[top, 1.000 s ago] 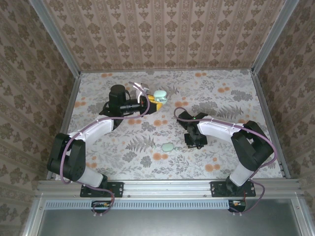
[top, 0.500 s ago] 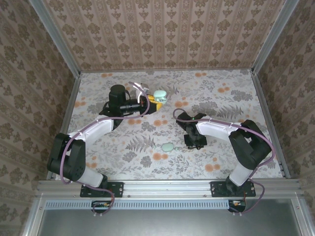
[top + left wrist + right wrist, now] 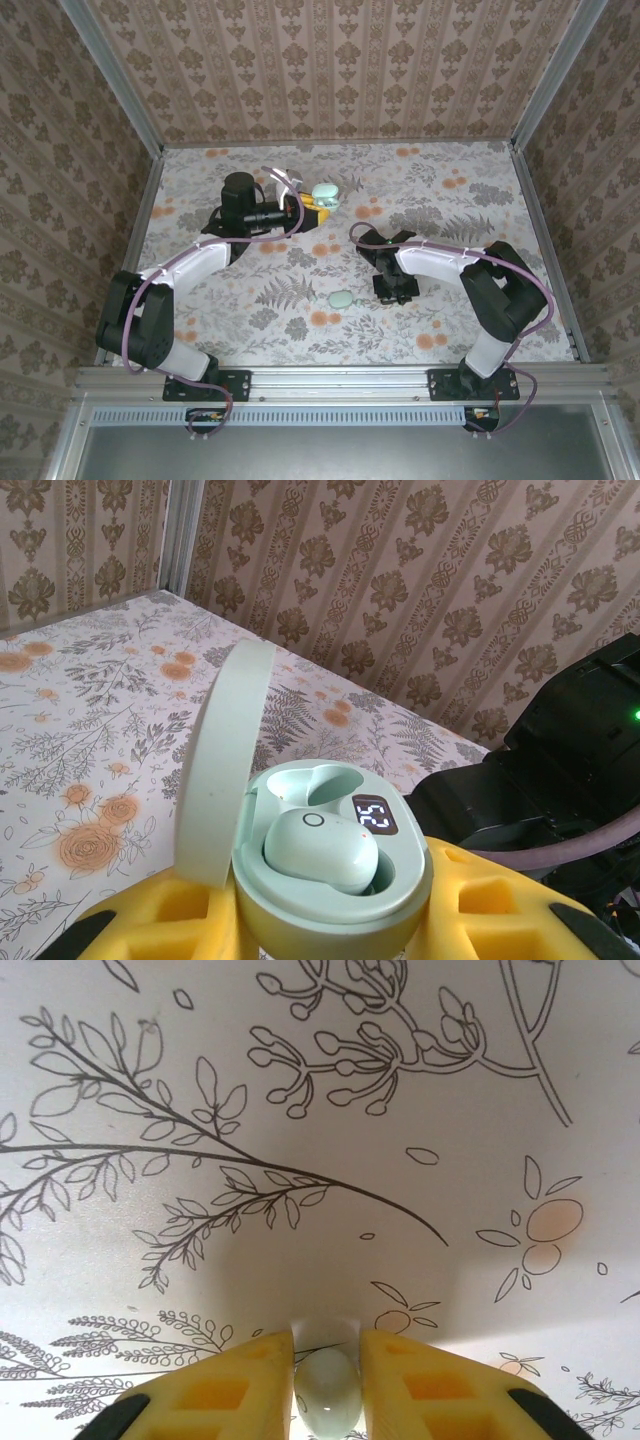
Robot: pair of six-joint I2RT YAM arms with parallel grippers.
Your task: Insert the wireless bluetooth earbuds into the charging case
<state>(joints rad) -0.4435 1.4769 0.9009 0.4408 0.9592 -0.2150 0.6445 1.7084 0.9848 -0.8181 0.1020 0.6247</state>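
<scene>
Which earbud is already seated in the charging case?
The earbud beside the lit display inside the open charging case; the other earbud sits in the right end effector.

Tan wallpaper with a brown damask and stripe print [image 3: 340, 70] lines the three walls around the work area. Brushed aluminium posts [image 3: 110, 75] run up the back corners. The flat surface [image 3: 300, 290] wears a white sheet printed with grey ferns and orange flowers. A silver slotted rail [image 3: 340, 378] borders the near edge. The light is soft and even.
</scene>
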